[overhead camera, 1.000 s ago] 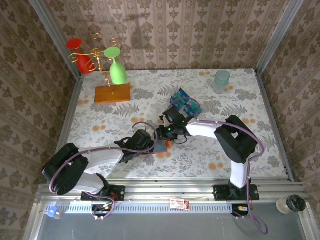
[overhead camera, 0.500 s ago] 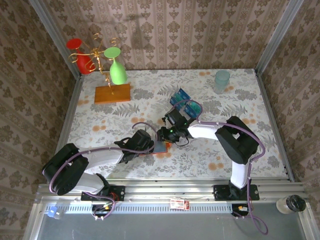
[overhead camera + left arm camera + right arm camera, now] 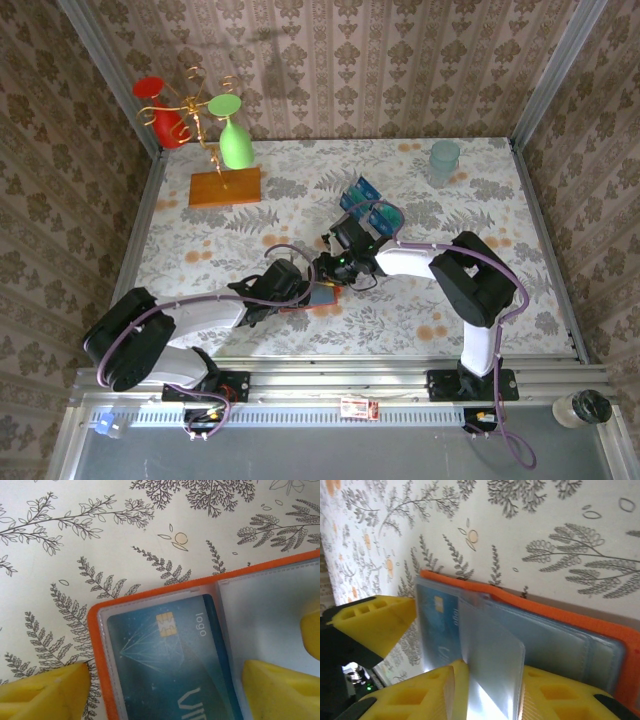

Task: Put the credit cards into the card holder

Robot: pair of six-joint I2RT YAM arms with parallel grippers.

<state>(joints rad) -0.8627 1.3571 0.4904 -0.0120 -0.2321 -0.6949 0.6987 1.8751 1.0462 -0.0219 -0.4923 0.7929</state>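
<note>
Left tool (image 3: 165, 676): fingers spread wide and gripping nothing. One yellow finger (image 3: 45, 695) is down on the tabletop (image 3: 65, 545) just beside the card holder (image 3: 96, 630). The other is over its right-hand pocket.

Right tool (image 3: 489, 674): fingers drawn in on a pale glossy leaf (image 3: 492, 655) standing up from the holder. I cannot tell whether it is a sleeve or a card.

Left wrist view: a teal credit card (image 3: 165, 655) with a gold chip is tucked in the left pocket. Right wrist view: the same card at a slant, with my left finger (image 3: 370, 625) beside it.

Top view: the holder (image 3: 325, 297) lies open mid-tabletop, nearer the near edge, with both tools on it. More blue credit cards (image 3: 368, 207) lie just beyond, toward the far edge. A wooden slab (image 3: 224, 187) sits near the far left corner and a clear cup (image 3: 444, 160) near the far right.

The tabletop cloth is leaf-printed and the walls are papered brown.
</note>
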